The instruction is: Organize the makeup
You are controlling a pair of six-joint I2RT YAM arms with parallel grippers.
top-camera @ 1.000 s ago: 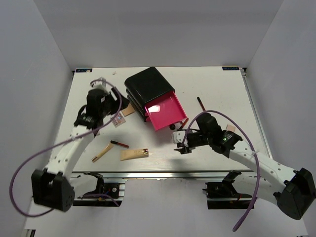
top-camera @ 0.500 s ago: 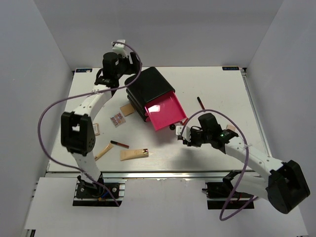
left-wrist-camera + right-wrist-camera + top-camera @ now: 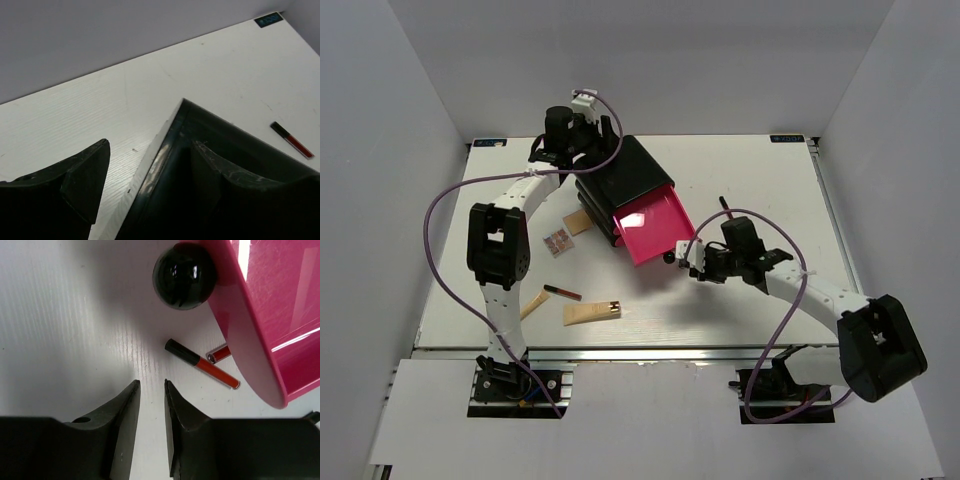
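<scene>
The makeup lies around a black box with an open pink drawer. A patterned packet, a black-and-red lipstick, a beige tube and a beige stick lie front left. My left gripper is open at the box's back left edge, one finger over the table and the other over the box top. My right gripper is empty with a narrow gap. It hovers just short of a lipstick and a second one beside the drawer.
The drawer's black knob sits just beyond my right gripper. Another lipstick lies right of the box, also seen from above. A tan piece lies against the box's left side. Grey walls surround the table.
My left arm swung from the packet at the table's left up to the box's back edge. My right gripper moved down and back toward the drawer knob.
</scene>
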